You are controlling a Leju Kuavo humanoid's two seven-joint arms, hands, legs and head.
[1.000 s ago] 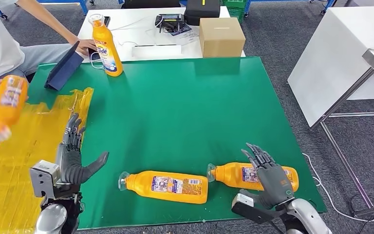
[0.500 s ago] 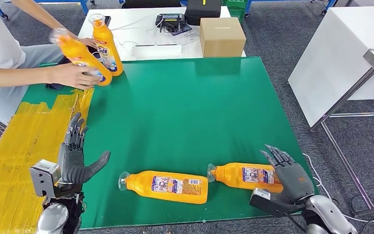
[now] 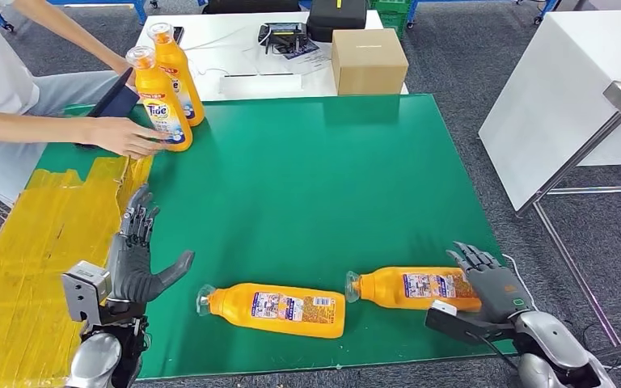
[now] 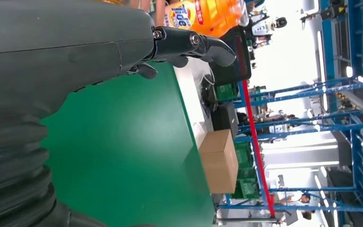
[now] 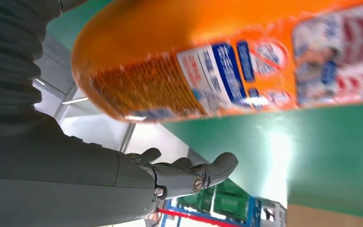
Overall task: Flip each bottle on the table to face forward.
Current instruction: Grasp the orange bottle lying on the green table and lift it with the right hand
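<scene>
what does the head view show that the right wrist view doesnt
Head view alone: two upright bottles at the table's far left, a person's hand on the nearer one, the second lying bottle, the cardboard box and the left hand, open. Right wrist view alone: a close look at the back label of the lying bottle beside that hand. Both: that right lying bottle, the green table and the open right hand.

"Tide" reads on the label of the upright orange bottle near the far left corner of the green table; other labels are illegible.
</scene>
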